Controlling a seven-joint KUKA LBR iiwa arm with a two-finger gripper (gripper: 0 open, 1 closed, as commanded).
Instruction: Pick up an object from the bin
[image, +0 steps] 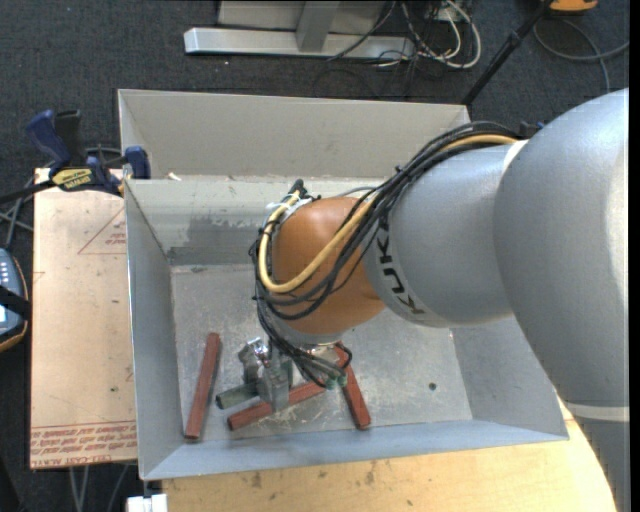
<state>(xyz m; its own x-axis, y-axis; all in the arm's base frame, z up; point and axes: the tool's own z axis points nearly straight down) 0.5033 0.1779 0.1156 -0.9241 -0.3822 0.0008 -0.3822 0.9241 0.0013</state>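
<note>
1. I am watching the arm (500, 240) reaching in from the right of the view. Its orange cover (320, 265) and a bundle of cables (300, 283) are hanging directly above the gripper (268, 372).
2. The gripper is sitting low over the floor of the bin (150, 330), close to the near wall.
3. I am not making out whether the gripper is spread or pressed together. The metal parts are blurring into the clutter under them, so I cannot tell, and I am not seeing anything clearly pinched.
4. The middle stick (255, 413), a reddish-brown bar, is lying slantwise right under the gripper and just toward the near wall from it. Its higher end is pointing to the view's right. This is the thing the gripper is standing over. I cannot tell whether the two are touching.
5. A dark piece (232, 399), short and greyish, is lying just beside the gripper on its view-left side, next to the low end of the middle stick.
6. The left stick (202, 388), the same reddish-brown, is lying farther out to the view's left of the gripper. It is running nearly front to back and is apart from the rest.
7. The right stick (355, 400) is lying near the gripper on its view-right side. It is slanting toward the near wall, with its far end tucked below the orange cover.
</note>
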